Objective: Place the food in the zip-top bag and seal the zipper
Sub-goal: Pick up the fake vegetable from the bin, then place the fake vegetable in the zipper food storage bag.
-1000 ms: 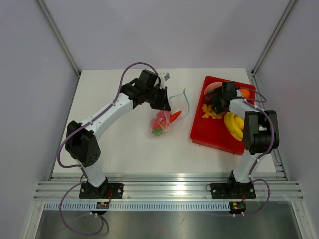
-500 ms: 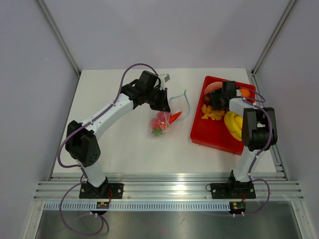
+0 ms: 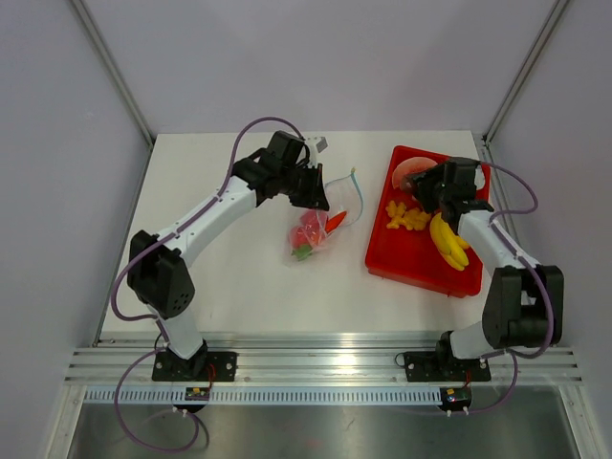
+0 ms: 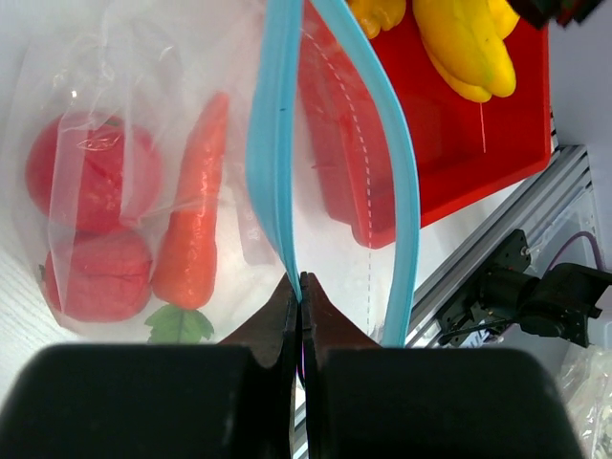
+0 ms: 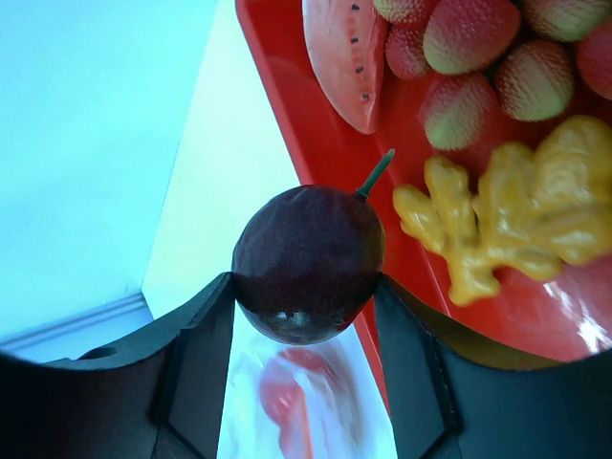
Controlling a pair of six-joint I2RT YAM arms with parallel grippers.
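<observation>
The left claw [image 4: 300, 287] is clenching the blue zipper [image 4: 273, 143] of the clear bag [image 4: 115, 105], which is lying on the table [image 3: 239, 277] between the two arms, its mouth gaping toward the red tray [image 3: 418, 266]. A carrot [image 4: 194, 215] and red fruits [image 4: 91, 172] are sitting inside. The right claw [image 5: 306, 287] is grasping a dark purple fruit [image 5: 308, 258] near the tray's edge. It seems lifted off the tray, though I can't be sure.

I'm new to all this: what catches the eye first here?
The bright red plastic tray at the right, heaped with toy food, stands out. Over it the right gripper clamps a dark purple round fruit. Mid-table, the left gripper pinches the clear plastic bag by its light blue zipper strip.
</observation>
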